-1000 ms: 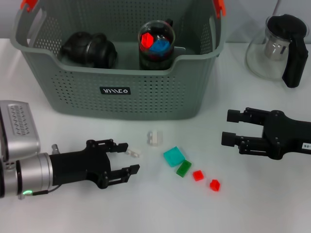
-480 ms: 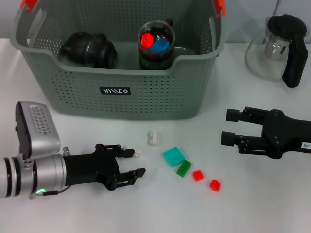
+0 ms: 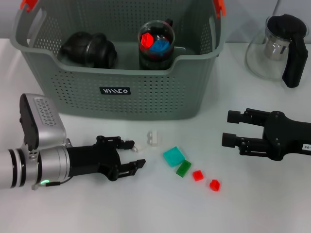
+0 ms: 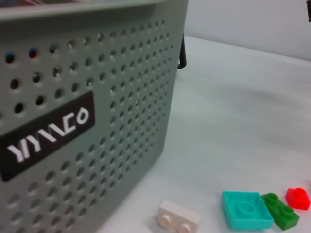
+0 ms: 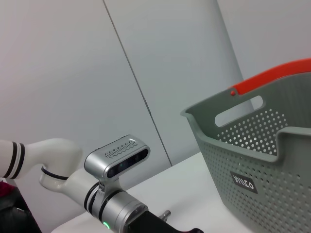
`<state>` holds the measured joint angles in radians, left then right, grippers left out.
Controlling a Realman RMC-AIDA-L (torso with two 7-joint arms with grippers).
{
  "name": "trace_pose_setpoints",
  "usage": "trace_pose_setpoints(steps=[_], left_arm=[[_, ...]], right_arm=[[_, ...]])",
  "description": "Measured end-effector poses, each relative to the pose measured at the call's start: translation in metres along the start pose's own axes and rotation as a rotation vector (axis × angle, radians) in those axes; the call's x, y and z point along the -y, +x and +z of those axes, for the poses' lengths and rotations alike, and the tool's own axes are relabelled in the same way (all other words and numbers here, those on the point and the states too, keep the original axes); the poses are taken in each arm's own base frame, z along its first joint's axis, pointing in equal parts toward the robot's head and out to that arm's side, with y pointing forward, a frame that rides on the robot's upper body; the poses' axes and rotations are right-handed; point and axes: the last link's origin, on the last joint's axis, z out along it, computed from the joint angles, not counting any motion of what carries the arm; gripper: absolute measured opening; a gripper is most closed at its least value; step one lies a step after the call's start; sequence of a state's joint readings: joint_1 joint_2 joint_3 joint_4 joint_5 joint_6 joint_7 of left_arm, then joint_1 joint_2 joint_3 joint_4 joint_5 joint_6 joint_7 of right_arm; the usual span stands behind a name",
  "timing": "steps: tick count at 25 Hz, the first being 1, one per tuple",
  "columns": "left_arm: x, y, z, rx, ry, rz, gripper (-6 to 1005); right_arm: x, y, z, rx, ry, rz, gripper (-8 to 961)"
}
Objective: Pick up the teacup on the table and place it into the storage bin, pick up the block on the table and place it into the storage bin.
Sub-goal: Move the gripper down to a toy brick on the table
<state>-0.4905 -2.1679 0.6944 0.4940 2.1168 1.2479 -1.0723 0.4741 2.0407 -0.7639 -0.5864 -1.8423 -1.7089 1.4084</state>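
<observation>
The left end effector (image 3: 133,155) lies low over the white counter (image 3: 97,213) in front of the storage bin (image 3: 121,104), its two black fingers spread apart and holding nothing. Its tips point toward a small white block (image 3: 153,138) that sits just beyond them on the counter, apart from the fingers. In the left wrist view the white block (image 4: 179,217) rests close to the bin's front wall (image 4: 87,121), just past the black label with white lettering.

To the right of the white block lie a teal block (image 3: 173,157) and a green block (image 3: 183,168), touching each other, then two small red blocks (image 3: 198,175) and (image 3: 215,184) a little apart.

The right end effector (image 3: 227,128) hovers over the counter on the right side, well apart from the blocks, its fingers open and empty.

Inside the bin stand a dark cup (image 3: 156,44) with red and blue pieces in it, and a round black object (image 3: 90,50) beside it. A glass teapot (image 3: 277,46) with a black handle stands on the counter to the right of the bin.
</observation>
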Motion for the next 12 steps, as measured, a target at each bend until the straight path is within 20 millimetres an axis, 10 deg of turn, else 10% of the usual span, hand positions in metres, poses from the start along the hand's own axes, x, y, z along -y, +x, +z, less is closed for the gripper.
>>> trace_pose_setpoints(steps=[12], left_arm=[[0.0056,0.0040,-0.0038,-0.020,0.030,0.012,592]], right_arm=[[-0.0001,-0.0004,-0.0007,-0.001,0.000,-0.002,823]])
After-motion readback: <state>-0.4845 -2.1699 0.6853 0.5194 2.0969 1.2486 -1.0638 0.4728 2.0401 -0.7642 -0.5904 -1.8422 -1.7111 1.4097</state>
